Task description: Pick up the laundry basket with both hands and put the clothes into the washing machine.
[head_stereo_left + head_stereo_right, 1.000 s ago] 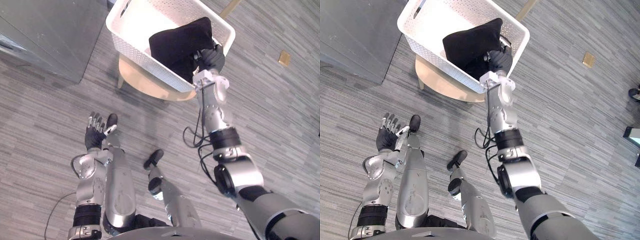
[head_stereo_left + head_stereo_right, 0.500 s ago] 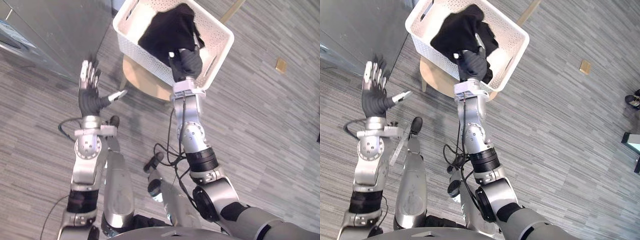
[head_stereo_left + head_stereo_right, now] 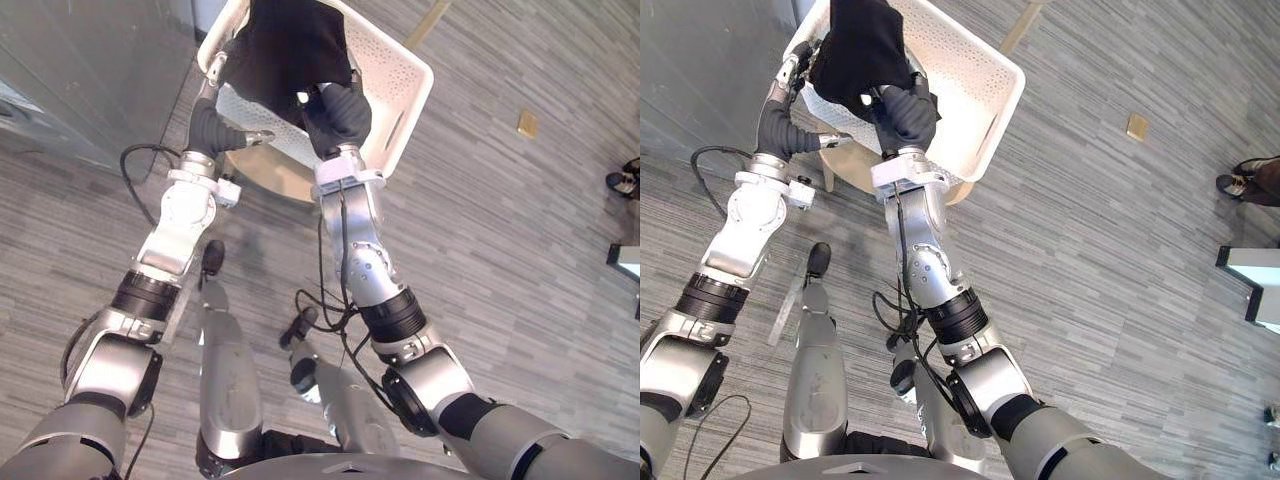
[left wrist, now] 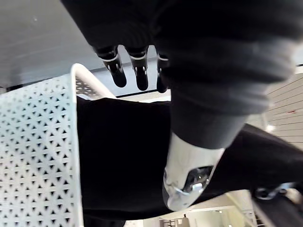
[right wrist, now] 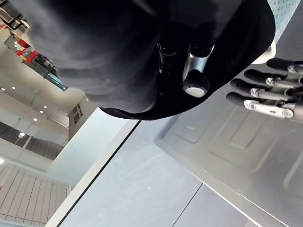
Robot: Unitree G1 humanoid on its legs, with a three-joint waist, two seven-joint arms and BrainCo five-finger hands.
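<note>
Over the basket [image 3: 397, 78], the right robot hand [image 3: 338, 112] grips the black clothes [image 3: 290, 45] to lift them out; the left robot hand [image 3: 213, 125] is beside them, fingers [image 4: 116, 74] straight, maybe to help.

The left hand [image 3: 213, 122] rose to the basket [image 3: 402, 78]; clothes [image 3: 290, 45] lifted.

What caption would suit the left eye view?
Right hand grips black clothes at the white basket; open left hand reaches alongside.
</note>
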